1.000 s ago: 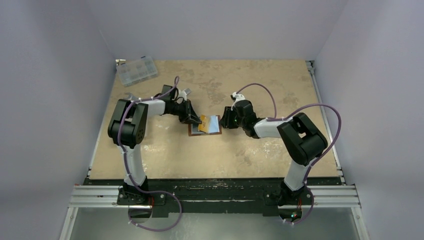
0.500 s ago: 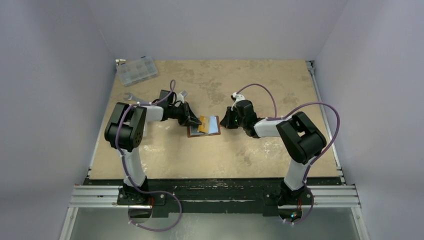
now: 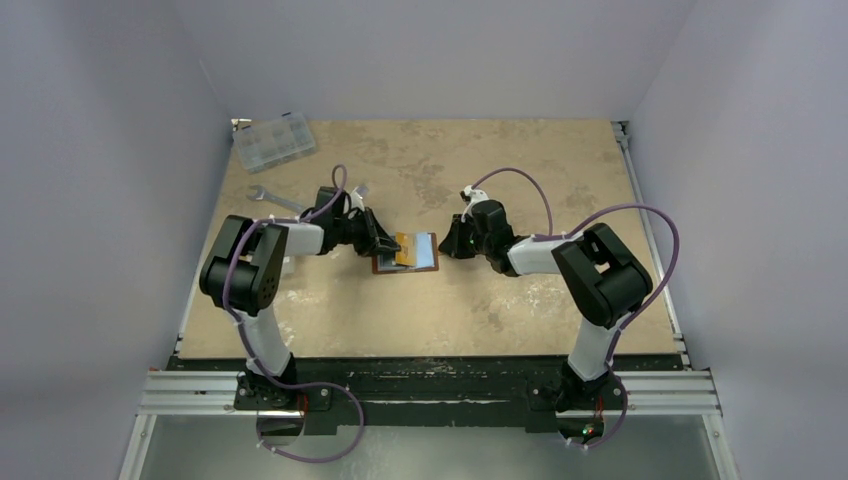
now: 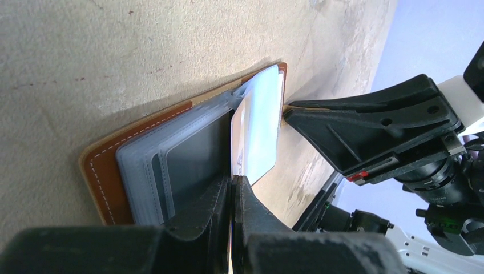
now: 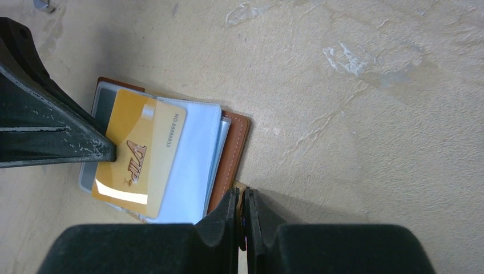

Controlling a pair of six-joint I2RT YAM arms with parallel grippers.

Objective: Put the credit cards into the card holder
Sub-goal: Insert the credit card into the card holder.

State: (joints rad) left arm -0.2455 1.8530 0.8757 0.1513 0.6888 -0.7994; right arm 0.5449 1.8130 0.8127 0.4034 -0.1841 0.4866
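The brown card holder (image 3: 381, 263) lies open on the table between both arms, its grey slots (image 4: 171, 165) facing up. An orange-yellow credit card (image 5: 137, 151) rests slanted across it, over a light blue card (image 5: 191, 165). My left gripper (image 4: 233, 181) is shut on the orange-yellow card's left edge, low over the holder's left half. At the holder's right edge, my right gripper (image 5: 240, 194) is shut on a small tan tab (image 5: 239, 186) of the card holder. In the top view the left gripper (image 3: 384, 246) and right gripper (image 3: 446, 246) face each other across the holder.
A clear compartmented box (image 3: 273, 140) sits at the table's far left corner. A silver wrench (image 3: 265, 194) lies on the table behind my left arm. Grey walls stand round the table on three sides.
My right gripper has closed at the holder's right edge. My left arm has drawn back to the left, and the holder with its cards has shifted slightly left.
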